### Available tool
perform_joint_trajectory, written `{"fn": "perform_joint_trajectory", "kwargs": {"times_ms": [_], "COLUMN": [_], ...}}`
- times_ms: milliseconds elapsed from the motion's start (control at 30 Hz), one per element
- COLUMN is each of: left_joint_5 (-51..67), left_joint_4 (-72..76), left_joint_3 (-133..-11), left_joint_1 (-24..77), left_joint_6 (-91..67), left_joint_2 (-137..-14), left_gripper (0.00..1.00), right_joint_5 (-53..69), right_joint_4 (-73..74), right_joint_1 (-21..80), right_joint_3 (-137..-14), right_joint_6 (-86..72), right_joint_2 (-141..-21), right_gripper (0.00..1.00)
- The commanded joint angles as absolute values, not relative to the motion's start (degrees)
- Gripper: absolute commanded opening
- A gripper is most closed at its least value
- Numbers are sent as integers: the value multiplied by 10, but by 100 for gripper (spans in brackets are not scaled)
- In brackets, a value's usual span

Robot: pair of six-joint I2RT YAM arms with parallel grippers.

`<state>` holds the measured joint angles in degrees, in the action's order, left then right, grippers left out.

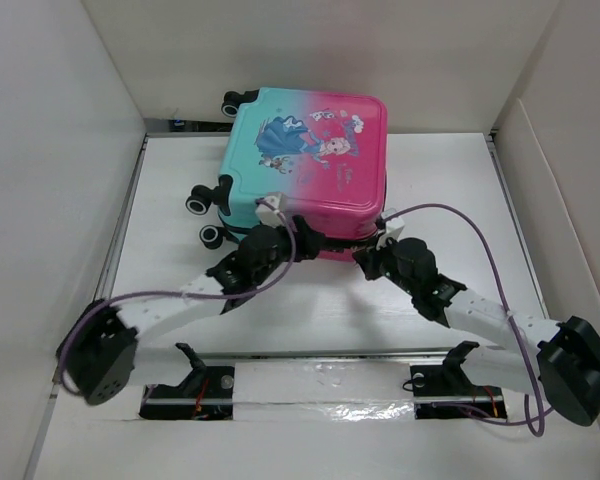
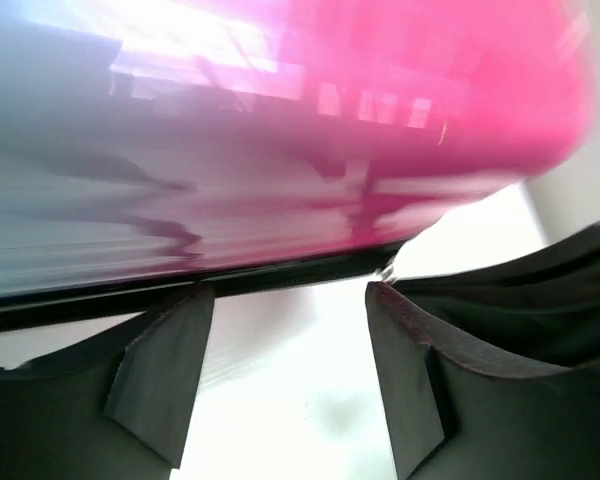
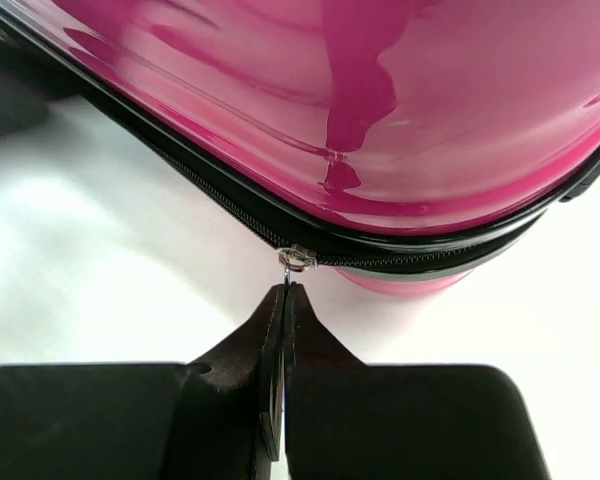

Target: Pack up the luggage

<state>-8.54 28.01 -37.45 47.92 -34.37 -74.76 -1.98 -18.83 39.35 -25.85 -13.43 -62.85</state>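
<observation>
Here, luggage (image 1: pixel 305 160) flat, wheels (image 1: pixel 197 203) leftward, left pincer (image 2: pixel 288 296) released, right pincer (image 3: pixel 283 291) clenching zipper pull (image 3: pixel 293 258).

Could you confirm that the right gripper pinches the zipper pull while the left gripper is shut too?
Not quite: the left gripper is open, fingers apart in the left wrist view. The right gripper does pinch the zipper pull.

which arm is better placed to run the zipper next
Right, probably: the right gripper is shut on the zipper pull at the luggage seam, while the left gripper is open beside it, holding nothing.
</observation>
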Motion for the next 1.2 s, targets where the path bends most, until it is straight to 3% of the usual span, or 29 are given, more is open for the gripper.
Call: {"fn": "perform_joint_trajectory", "kwargs": {"times_ms": [0, 133, 233, 567, 767, 1167], "left_joint_5": [-105, -153, -118, 77, 116, 111], "left_joint_4": [194, 108, 76, 164, 179, 216], "left_joint_3": [-357, -338, -358, -418, -448, -516], "left_joint_1": [458, 367, 223, -31, -38, -38], "left_joint_6": [-355, -374, -380, -460, -470, -493], "left_joint_2": [-599, -467, -425, -564, -643, -754], "left_gripper": [55, 53, 64, 74, 79, 78], "right_joint_5": [64, 77, 87, 107, 113, 116], "right_joint_4": [-251, -266, -267, -253, -256, -251], "right_joint_1": [389, 384, 379, 379, 379, 384], "right_joint_3": [-265, -268, -273, -274, -271, -271], "right_joint_6": [-146, -146, -145, -140, -137, -133], "right_joint_2": [-620, -636, -645, -642, -647, -644], "right_gripper": [0, 0, 0, 0, 0, 0]}}
